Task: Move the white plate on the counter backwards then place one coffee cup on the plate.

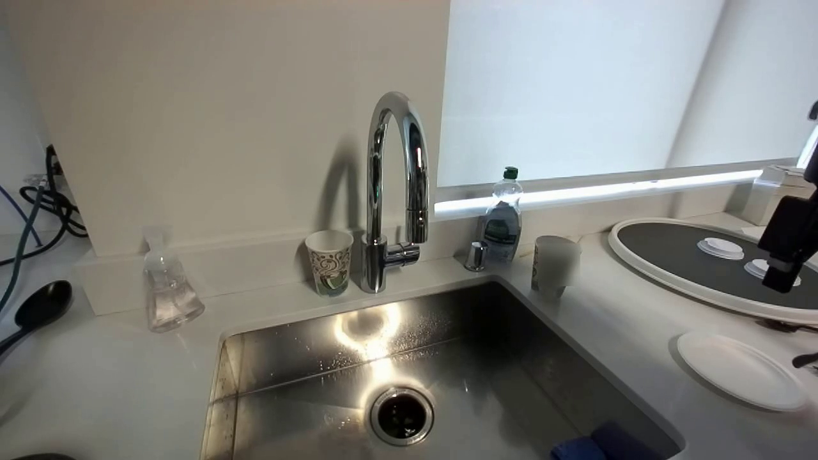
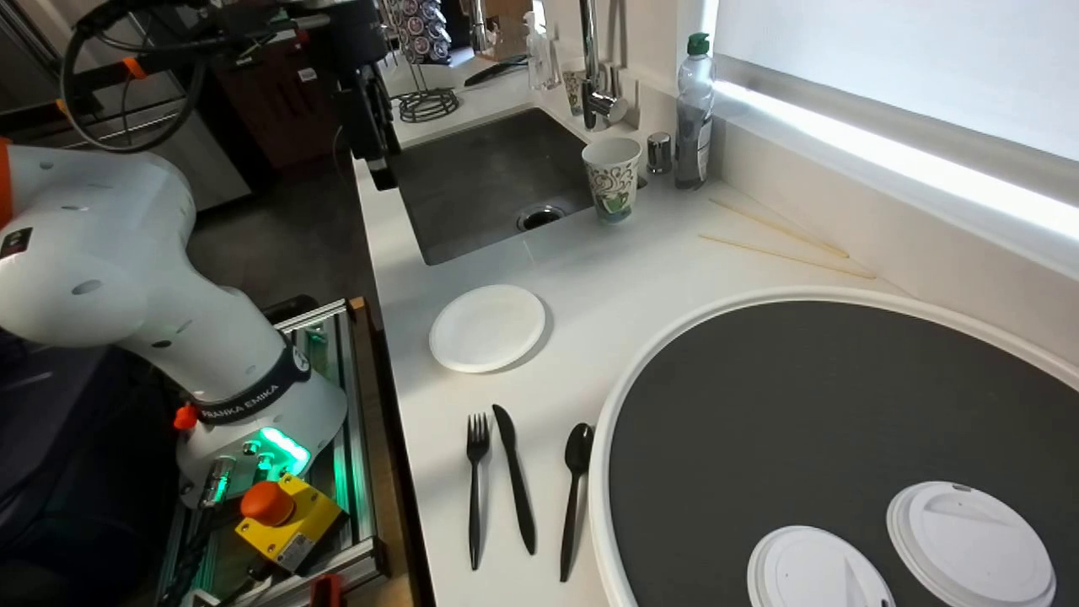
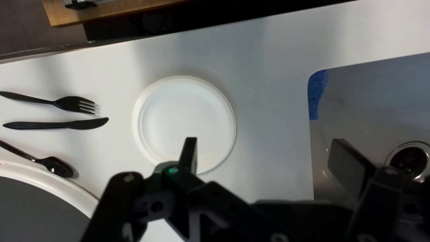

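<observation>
The white plate lies flat and bare on the off-white counter, between the sink and the black cutlery. It also shows in an exterior view and in the wrist view. A coffee cup stands upright at the sink's back corner, its printed pattern visible; in an exterior view it looks mostly plain grey. Another patterned paper cup stands beside the faucet. My gripper is open and empty, raised above the counter; in the wrist view one finger overlaps the plate's edge, the other the sink.
The sink holds a blue sponge. A faucet and a soap bottle stand behind it. A fork, knife and spoon lie beside the large disc, which bears white lids. Thin sticks lie near the wall.
</observation>
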Motion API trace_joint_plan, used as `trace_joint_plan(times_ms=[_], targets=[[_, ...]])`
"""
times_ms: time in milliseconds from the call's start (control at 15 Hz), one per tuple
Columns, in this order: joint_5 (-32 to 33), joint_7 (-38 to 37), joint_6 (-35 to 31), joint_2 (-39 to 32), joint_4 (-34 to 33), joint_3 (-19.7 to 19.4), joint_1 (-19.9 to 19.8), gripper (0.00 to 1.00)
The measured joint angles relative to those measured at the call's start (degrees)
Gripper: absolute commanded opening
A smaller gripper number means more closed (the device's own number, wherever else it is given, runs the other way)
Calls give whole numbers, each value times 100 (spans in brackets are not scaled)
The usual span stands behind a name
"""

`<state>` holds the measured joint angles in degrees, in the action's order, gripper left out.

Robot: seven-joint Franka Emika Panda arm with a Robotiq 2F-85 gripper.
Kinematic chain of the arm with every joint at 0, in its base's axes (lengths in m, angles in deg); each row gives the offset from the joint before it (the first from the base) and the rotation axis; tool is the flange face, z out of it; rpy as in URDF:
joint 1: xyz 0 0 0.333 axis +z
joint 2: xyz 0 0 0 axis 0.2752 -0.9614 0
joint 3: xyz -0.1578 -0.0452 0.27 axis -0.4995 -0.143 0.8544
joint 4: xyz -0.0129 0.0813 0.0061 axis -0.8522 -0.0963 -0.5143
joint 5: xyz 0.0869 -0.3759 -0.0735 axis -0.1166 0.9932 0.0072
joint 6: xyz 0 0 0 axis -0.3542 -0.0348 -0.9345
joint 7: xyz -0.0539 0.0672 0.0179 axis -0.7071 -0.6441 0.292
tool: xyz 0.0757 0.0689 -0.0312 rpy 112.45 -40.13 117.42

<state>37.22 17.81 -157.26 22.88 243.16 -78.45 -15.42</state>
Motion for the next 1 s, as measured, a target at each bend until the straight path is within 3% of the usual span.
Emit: trace_joint_plan(times_ms=[533,1000], targets=[[11,-57,-60,-91,-3,190,-82,100],[-42,-282,-1242,-434,-1,195,-234,100]])
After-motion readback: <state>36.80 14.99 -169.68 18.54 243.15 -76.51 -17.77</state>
